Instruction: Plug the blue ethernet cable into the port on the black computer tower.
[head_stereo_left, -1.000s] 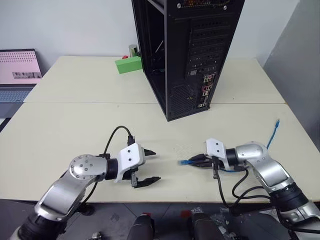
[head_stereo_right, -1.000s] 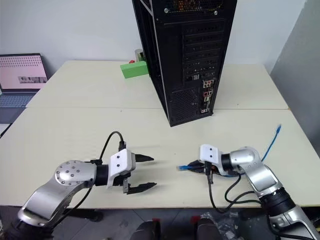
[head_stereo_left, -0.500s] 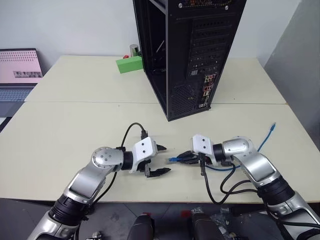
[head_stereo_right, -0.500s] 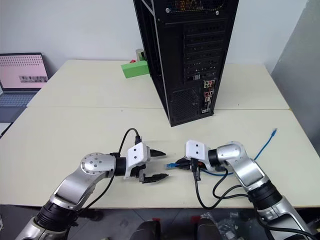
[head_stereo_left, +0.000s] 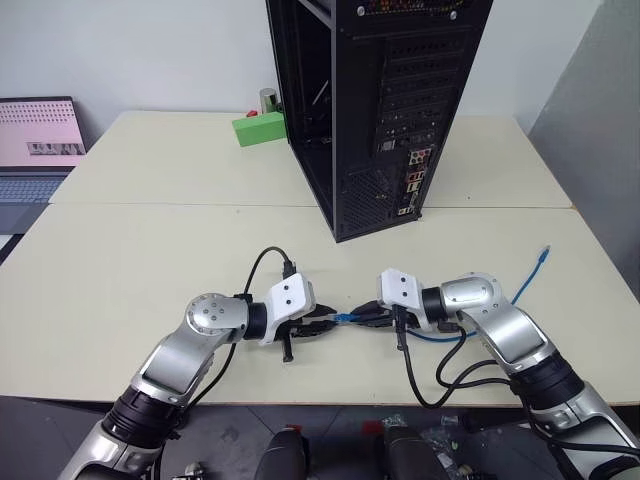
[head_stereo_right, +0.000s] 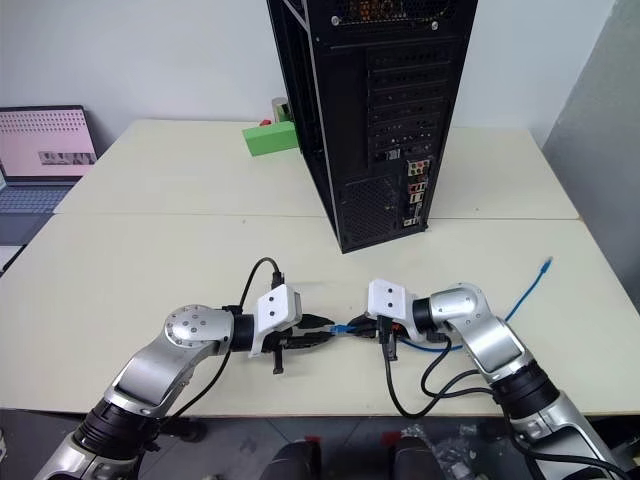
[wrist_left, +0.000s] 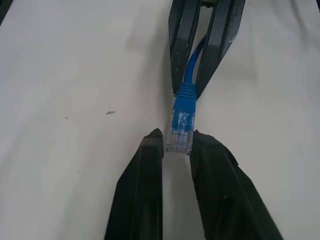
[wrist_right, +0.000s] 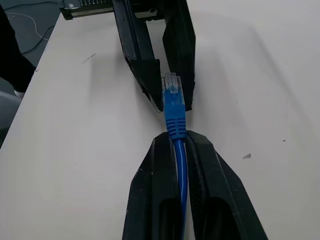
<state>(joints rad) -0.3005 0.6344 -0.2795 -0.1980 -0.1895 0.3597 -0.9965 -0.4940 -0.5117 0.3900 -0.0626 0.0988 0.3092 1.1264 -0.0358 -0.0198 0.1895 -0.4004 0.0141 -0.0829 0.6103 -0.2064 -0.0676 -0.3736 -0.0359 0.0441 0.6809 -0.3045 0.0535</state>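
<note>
Bright, even overhead light, head views sharp. Table (head_stereo_left: 120, 260) pale, no glare. Soft short shadows under arms. Laptop screen (head_stereo_left: 38, 130) glowing pink. Wrist views softer: near fingers (wrist_left: 145, 200) slightly blurred, diffuse shadow beside them.

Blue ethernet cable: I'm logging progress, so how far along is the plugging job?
Done: the right gripper holds the blue ethernet cable behind its plug. In hand: the left gripper is shut on the plug, a handover. Left: carrying it to the port on the black computer tower.
</note>
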